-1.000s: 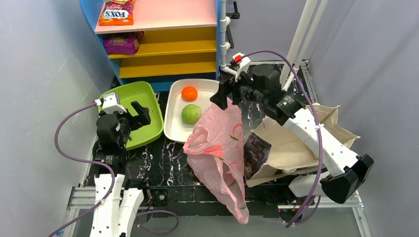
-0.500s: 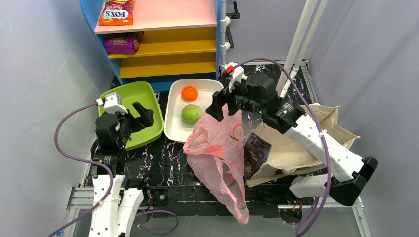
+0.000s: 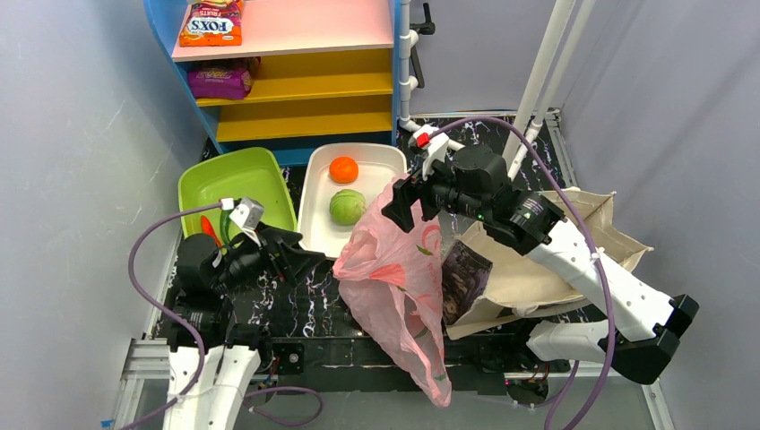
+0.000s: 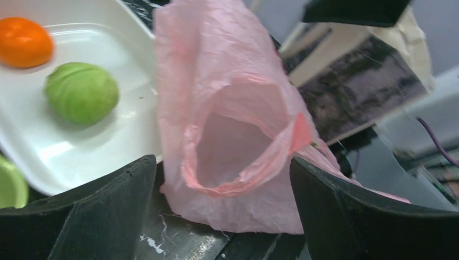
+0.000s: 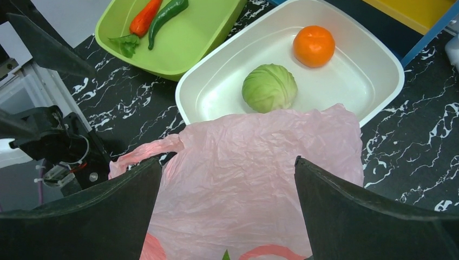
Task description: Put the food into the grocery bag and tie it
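**Pink bag stands open, food not yet inside**

Pink plastic, your grocery bag (image 3: 394, 269) stands crumpled on the dark marbled bench (image 3: 296, 296), just beside the near right corner of the white tray (image 3: 376, 161). Its lower end trails over the near edge of the bench. From your left wrist camera you look straight into its open mouth.

Your left fingers (image 3: 296, 251) are spread wide and level with that mouth, gripping nothing. Your right fingers (image 3: 408, 210) are also wide apart, above the top of the bag. The plastic shows between them in the wrist view, but they are not clamped on it.

The orange fruit (image 3: 343, 169) and the pale green cabbage (image 3: 347, 207) both lie in the white tray, the orange farther from you. The red piece (image 5: 145, 16) and the green piece (image 5: 168, 13) lie side by side in the green tray (image 3: 242, 184), to the left of the white one.

A beige canvas tote (image 3: 538, 260) lies on its side to the right of the bag, under your right arm.
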`<state>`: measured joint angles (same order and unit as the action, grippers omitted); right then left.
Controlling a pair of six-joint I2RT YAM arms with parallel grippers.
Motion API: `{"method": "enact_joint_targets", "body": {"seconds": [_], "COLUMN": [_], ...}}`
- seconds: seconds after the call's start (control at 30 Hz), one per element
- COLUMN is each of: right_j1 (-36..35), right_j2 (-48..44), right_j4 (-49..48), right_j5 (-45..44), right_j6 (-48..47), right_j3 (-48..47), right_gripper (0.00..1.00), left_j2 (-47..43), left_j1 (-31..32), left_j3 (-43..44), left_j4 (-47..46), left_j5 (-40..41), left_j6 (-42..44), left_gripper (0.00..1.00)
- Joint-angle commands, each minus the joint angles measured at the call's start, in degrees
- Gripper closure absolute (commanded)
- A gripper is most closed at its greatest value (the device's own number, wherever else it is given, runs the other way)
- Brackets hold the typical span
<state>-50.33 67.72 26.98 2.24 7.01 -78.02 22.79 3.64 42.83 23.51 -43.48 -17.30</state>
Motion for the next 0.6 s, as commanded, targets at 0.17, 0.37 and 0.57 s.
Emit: {"method": "enact_joint_targets", "body": {"seconds": [0.17,0.37,0.57], "right_j1": [-0.2,-0.1,-0.2], "right_j2": [-0.5,-2.1,-3.1], "right_j4": [-1.6,-1.3,-1.0], "right_j5": [2.3,2.0,1.1], "right_j6": [-1.1,-1.3,-2.4], "right_j3": [1.7,2.4,2.8], "right_gripper": [0.00,0.00,0.00], "left_j2": [11.0,18.1,21.5], "left_j1": [11.7,22.3,27.1], "left_j3": [3.9,9.4,10.0], "left_j4": [-2.6,6.9,9.4], "left_j5": [-13.1,-3.5,0.9], "left_j6": [7.7,17.0,20.0], "left_gripper": [0.08,0.12,0.16]}}
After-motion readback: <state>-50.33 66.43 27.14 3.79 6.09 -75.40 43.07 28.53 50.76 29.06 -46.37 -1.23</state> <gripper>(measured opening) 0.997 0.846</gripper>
